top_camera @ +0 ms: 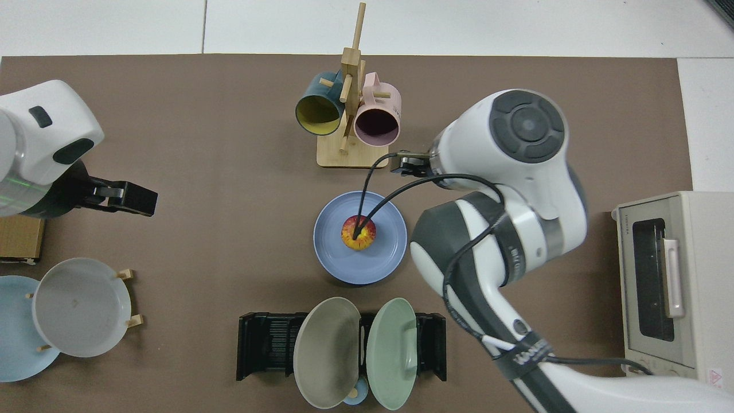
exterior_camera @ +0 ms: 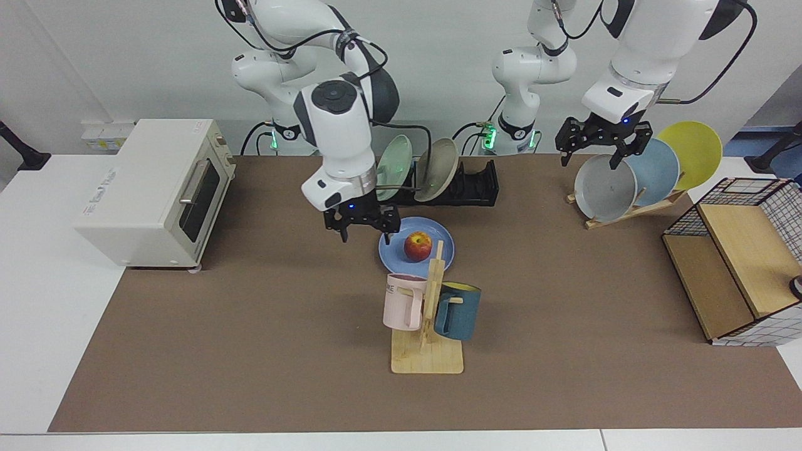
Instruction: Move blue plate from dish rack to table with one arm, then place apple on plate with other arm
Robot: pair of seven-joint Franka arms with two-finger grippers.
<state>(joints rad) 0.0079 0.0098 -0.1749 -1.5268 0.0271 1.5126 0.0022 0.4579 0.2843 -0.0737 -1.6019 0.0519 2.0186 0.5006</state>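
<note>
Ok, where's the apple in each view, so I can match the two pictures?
Facing view: the apple sits on the blue plate, just behind the wooden mug tree.
Top view: the apple is mid-picture on that plate, below the mug tree.
Shared landmark: the mug tree.

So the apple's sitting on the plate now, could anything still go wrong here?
A few things, perhaps. The apple is round and sits loose on the blue plate, so a knock could roll it off. The right gripper, open, hangs just beside the plate's rim, and a careless move might clip it. The mug tree stands close in front of the plate. The left gripper, open, waits above the grey plate.
</note>
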